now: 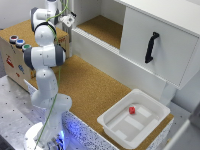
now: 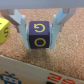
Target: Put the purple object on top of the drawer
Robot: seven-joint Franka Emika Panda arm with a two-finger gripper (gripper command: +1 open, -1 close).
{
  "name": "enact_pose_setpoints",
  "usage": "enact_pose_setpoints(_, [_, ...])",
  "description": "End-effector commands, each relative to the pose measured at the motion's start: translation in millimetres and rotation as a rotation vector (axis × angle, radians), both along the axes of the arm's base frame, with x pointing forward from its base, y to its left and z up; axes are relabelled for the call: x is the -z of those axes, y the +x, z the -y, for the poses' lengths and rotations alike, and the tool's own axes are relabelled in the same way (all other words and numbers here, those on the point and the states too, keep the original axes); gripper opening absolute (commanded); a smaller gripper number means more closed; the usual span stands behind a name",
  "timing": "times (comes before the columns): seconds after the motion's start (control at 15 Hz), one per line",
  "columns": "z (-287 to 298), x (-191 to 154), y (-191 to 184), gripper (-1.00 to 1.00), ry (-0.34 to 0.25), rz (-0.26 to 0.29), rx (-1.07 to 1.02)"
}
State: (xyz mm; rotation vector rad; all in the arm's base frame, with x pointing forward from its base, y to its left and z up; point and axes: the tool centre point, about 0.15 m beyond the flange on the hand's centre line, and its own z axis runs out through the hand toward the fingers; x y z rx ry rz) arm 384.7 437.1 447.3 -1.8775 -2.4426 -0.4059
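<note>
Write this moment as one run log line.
end effector: shut on purple cube | cube: over drawer's cork top | yellow cube: beside

A cork-covered surface (image 1: 82,85) is seen across the middle of the frame. A white tray (image 1: 112,122) is carried at its lower right, a brown drawer (image 1: 12,62) at its upper left.

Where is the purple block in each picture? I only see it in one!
Exterior view: the purple block can't be made out; the gripper sits over the drawer at the exterior view's upper left.
Wrist view: the purple block is between the gripper's fingers, above cork, beside a yellow cube.
Shared landmark: the drawer's cork top.
</note>
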Motion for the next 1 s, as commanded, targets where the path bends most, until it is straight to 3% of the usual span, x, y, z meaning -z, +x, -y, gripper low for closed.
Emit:
enact_pose_setpoints(0.0, [-27,6,28,-1.0,-0.129,-0.097,0.087])
enact_pose_setpoints(0.13, [-23,8,25,-1.0,-0.145,-0.062,0.134])
enact_pose_setpoints(0.2, [-21,8,23,1.0,-0.147,-0.045,0.153])
enact_pose_setpoints(0.47, [-10,-14,3,1.0,-0.098,0.016,0.198])
enact_pose_setpoints(0.93, [-10,-14,3,1.0,-0.098,0.016,0.198])
